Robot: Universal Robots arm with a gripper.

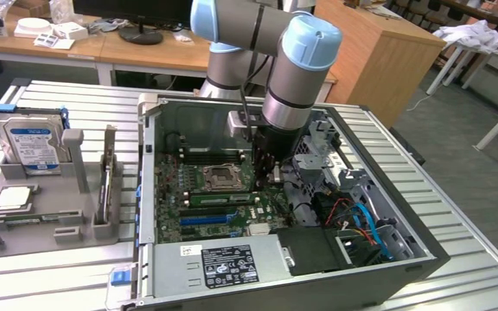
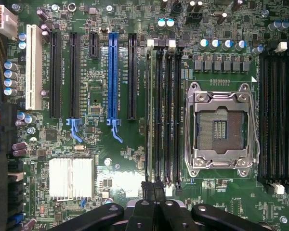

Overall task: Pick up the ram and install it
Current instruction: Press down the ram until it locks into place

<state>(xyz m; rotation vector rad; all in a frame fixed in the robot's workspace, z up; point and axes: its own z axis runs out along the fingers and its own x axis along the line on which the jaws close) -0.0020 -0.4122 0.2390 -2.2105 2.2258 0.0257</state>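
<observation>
The pincer (image 2: pixel 152 188), shut with nothing clamped, sits over one end of the ram (image 2: pixel 149 115), which stands in the memory slot farthest from the processor socket (image 2: pixel 220 126); apparently the pressing-home step, calling for straight downward pressure, though actual contact and the latches are hard to make out.

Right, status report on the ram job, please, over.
Tool shut, nothing seen in it, inside the case, over the end of the memory slots. Ram: can't tell whether seated. Slots unobstructed.
</observation>
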